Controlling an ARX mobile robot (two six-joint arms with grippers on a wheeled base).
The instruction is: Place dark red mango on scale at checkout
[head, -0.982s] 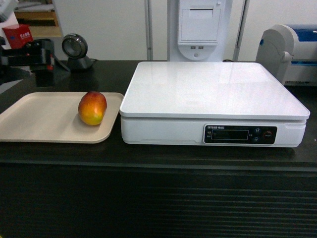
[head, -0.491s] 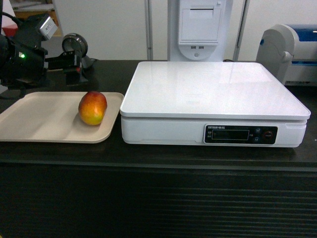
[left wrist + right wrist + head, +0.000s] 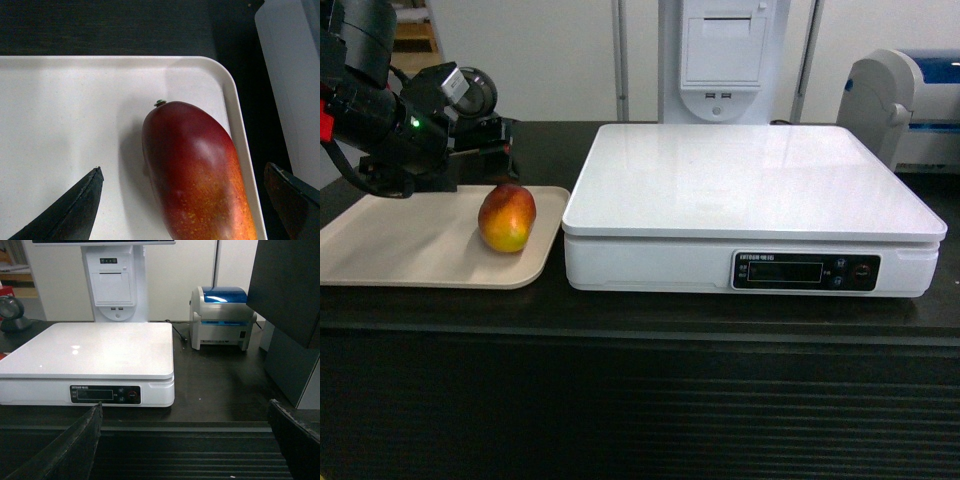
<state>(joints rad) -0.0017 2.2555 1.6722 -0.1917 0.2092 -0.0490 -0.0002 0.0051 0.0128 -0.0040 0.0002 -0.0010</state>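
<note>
Tray [image 3: 410,250]: beige, flat on the black counter.
Barcode scanner [image 3: 11,310]: round, dark, at the back.
Label printer [image 3: 220,315]: white, blue lid.
Receipt printer [image 3: 723,55]: white, upright.

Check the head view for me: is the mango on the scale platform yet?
No, the dark red mango lies on the beige tray left of the scale, whose white platform is bare.

From my left wrist view the dark red mango [image 3: 197,172] runs off the bottom edge. I can't read the scale [image 3: 750,205] display. Head view crops the beige tray [image 3: 410,240] at left.
</note>
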